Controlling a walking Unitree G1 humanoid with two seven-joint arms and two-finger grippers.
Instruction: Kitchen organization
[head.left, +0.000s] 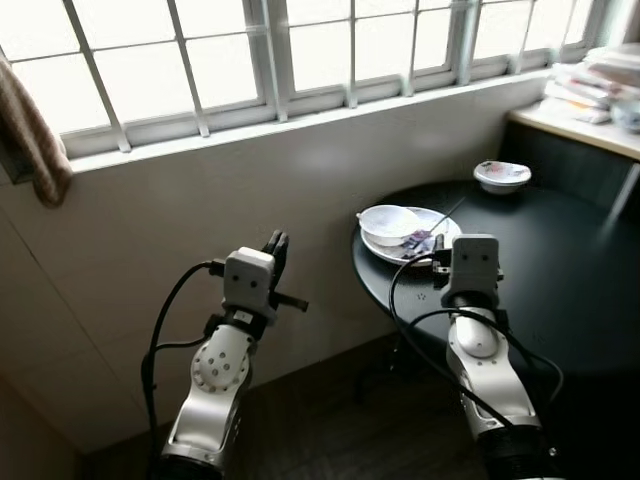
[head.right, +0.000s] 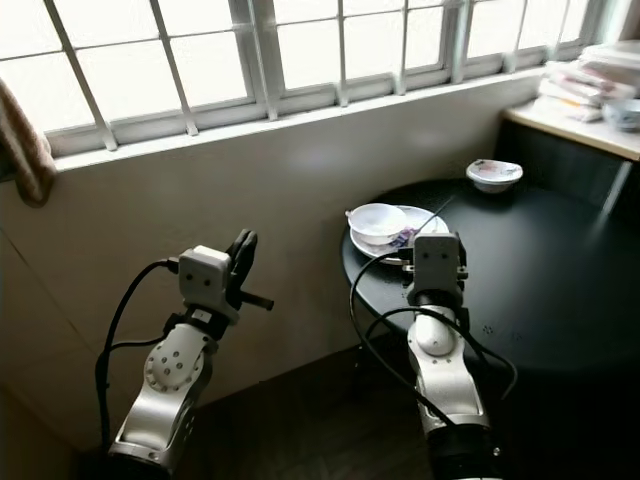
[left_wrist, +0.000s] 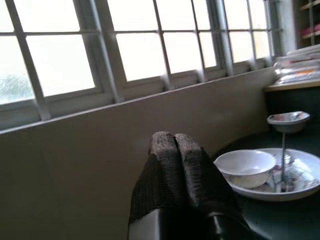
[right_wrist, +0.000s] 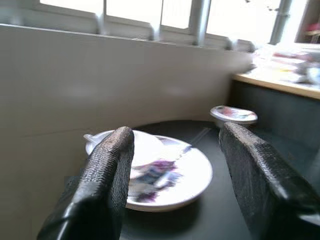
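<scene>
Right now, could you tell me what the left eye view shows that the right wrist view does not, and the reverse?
The left eye view alone takes in both arms, the left gripper held shut beside the wall, and the curtain.

The right wrist view alone gives a close look between the right gripper's open fingers.

Both show the white plate carrying a white bowl and utensil, the small dish and the round black table.
</scene>
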